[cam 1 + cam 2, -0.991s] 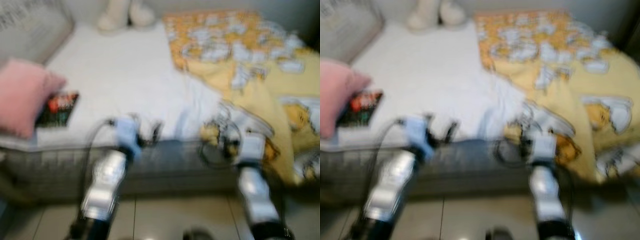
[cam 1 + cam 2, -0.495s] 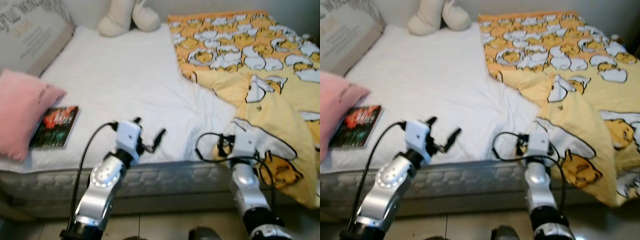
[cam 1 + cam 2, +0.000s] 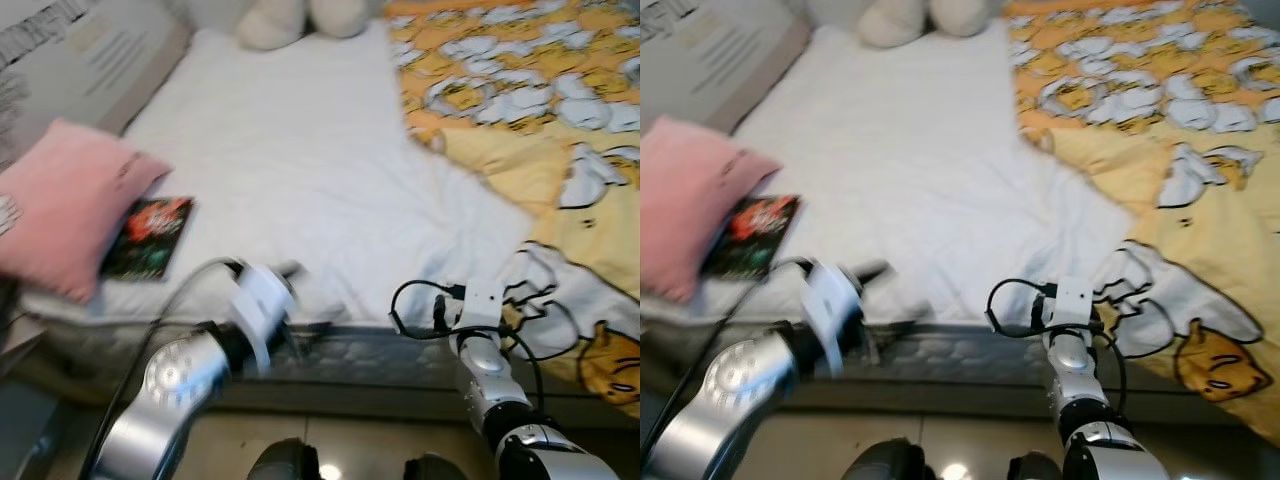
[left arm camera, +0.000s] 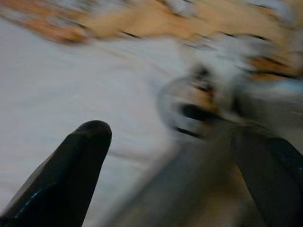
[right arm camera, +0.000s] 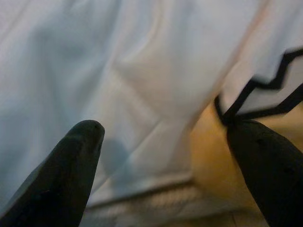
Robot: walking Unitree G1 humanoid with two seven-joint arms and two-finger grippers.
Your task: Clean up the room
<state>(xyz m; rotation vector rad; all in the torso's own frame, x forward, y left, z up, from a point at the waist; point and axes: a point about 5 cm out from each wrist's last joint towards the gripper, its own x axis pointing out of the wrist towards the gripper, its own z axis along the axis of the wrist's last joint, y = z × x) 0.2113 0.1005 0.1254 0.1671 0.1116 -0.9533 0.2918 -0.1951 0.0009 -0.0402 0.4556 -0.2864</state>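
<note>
Currently, the left gripper hovers and the right gripper is down at the bed's [image 3: 300, 160] near edge. Left gripper [image 4: 180, 156] fingers spread, empty; right gripper [image 5: 175, 156] fingers spread beside the yellow blanket [image 3: 560, 170]. A book [image 3: 148, 237] lies touching the pink pillow [image 3: 65, 215].

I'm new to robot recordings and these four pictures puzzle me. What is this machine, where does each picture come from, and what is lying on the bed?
This is a humanoid robot tidying a bedroom. Two pictures come from a stereo camera on its head, looking down at its two silver arms and a bed. The other two come from cameras on its wrists, each looking along that hand's two black fingers.

On the white bed sheet lie a soft pink pillow, a dark paperback book with a red cover picture partly under the pillow, a cream plush toy at the far end, and a rumpled yellow cartoon-print blanket.

The left hand and the right hand are both open at the mattress edge, holding nothing. The left arm is blurred.
</note>
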